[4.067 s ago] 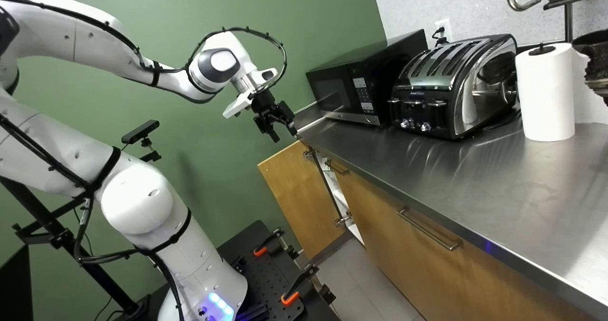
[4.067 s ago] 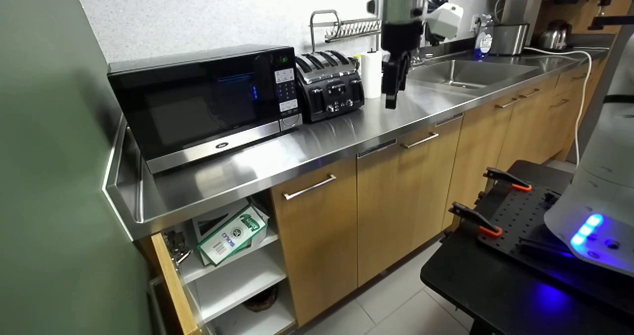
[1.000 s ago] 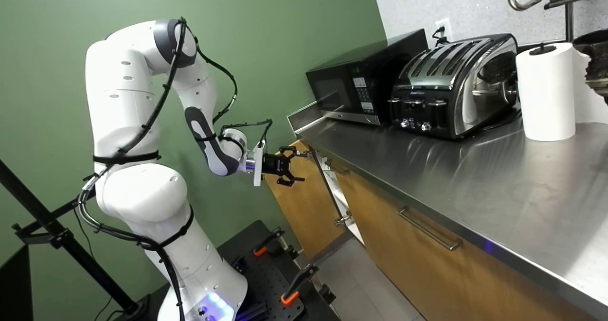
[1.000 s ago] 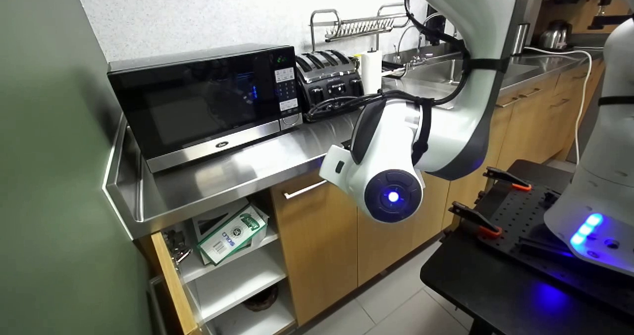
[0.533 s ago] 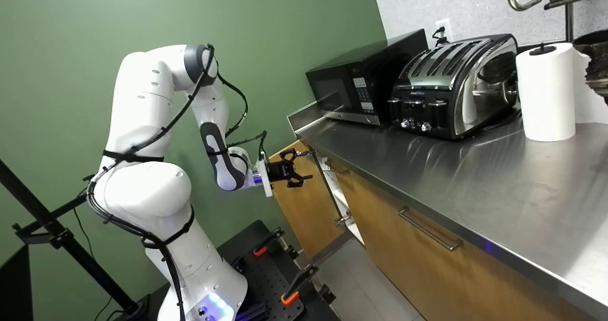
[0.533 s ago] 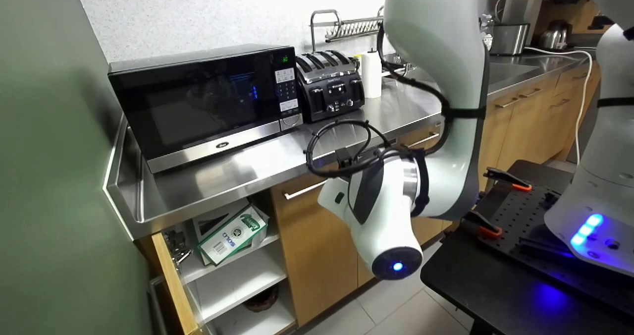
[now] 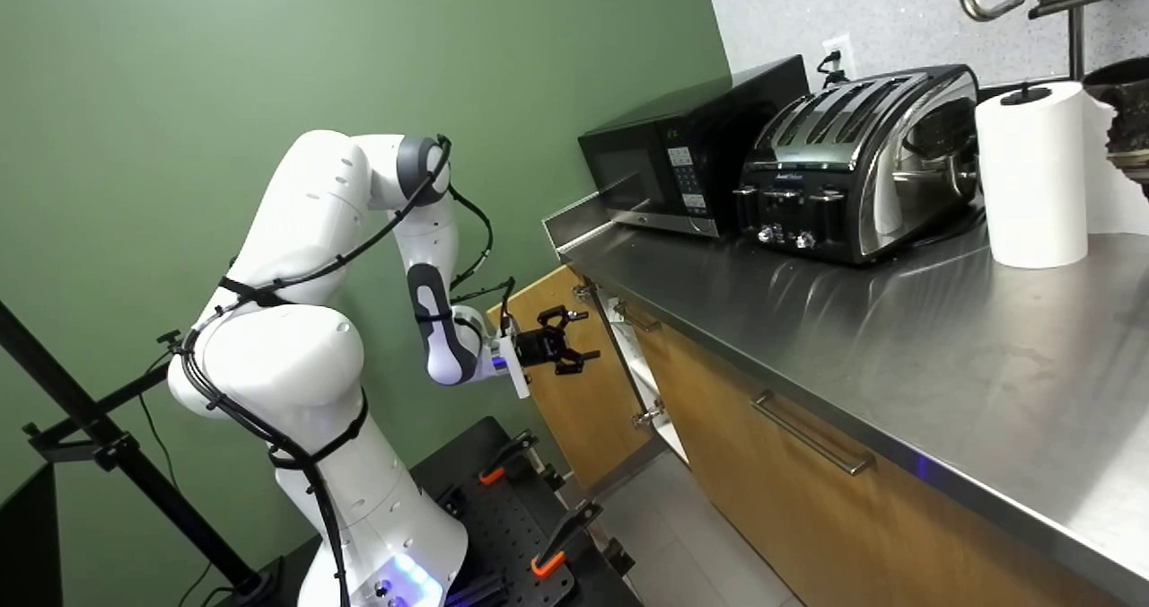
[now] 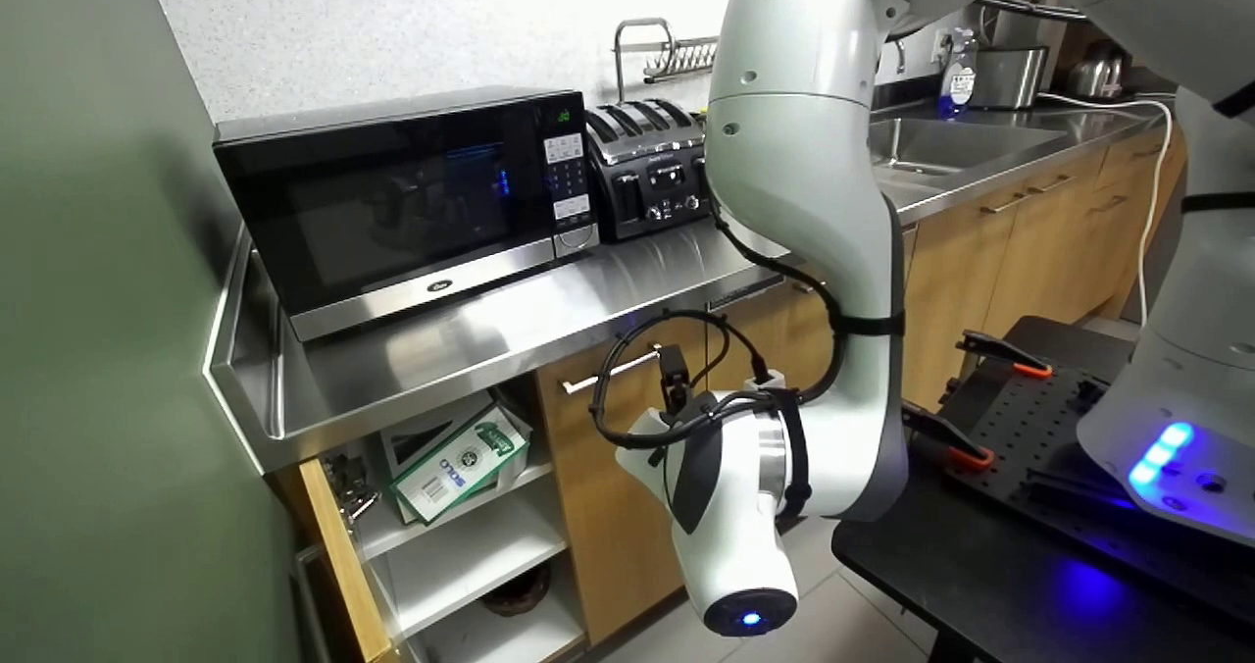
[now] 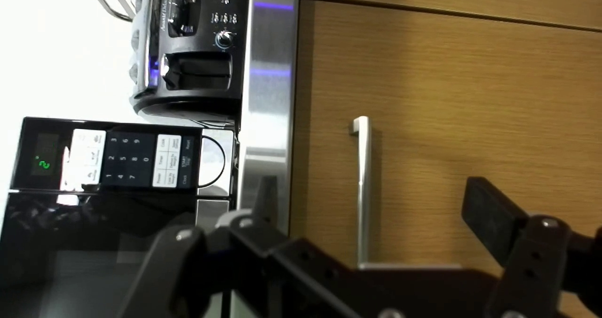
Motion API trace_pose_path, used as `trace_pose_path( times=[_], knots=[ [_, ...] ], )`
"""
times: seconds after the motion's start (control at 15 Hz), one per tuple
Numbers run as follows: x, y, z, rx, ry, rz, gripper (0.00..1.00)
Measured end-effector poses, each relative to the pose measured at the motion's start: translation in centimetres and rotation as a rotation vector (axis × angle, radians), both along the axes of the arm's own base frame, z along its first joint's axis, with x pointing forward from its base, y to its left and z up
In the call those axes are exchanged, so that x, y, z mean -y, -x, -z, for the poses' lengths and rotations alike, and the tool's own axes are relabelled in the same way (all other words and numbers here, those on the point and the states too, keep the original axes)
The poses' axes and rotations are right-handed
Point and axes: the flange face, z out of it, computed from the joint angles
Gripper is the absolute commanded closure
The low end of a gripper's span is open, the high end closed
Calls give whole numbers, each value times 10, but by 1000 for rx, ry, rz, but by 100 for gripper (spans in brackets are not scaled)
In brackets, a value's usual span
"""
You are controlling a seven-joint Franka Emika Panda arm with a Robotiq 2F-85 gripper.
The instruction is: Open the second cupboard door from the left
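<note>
In the wrist view the tool [image 9: 374, 193] stands spread wide, with the closed second cupboard door [image 9: 437, 97] toward three o'clock; an exterior view (not the wrist's) shows white shelves [image 8: 471, 550] at the door's nine o'clock.

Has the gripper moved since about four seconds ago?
Yes. In an exterior view the gripper has moved down and right in the picture: it was about level with the lower edge of the microwave, and now sits well below it.

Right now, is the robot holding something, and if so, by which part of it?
Nothing is held: the fingers stand apart; in the wrist view the silver handle of the second cupboard door shows between them, ungripped.
</note>
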Motion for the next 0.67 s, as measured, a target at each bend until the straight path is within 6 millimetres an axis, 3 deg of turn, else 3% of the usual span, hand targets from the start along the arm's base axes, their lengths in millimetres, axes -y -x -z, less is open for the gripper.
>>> trace_pose_path(
  times=[0.33, 0.67],
  knots=[
    [-1, -5, 6, 4, -1, -3, 0],
    [2, -37, 40, 48, 13, -3, 0]
  ],
)
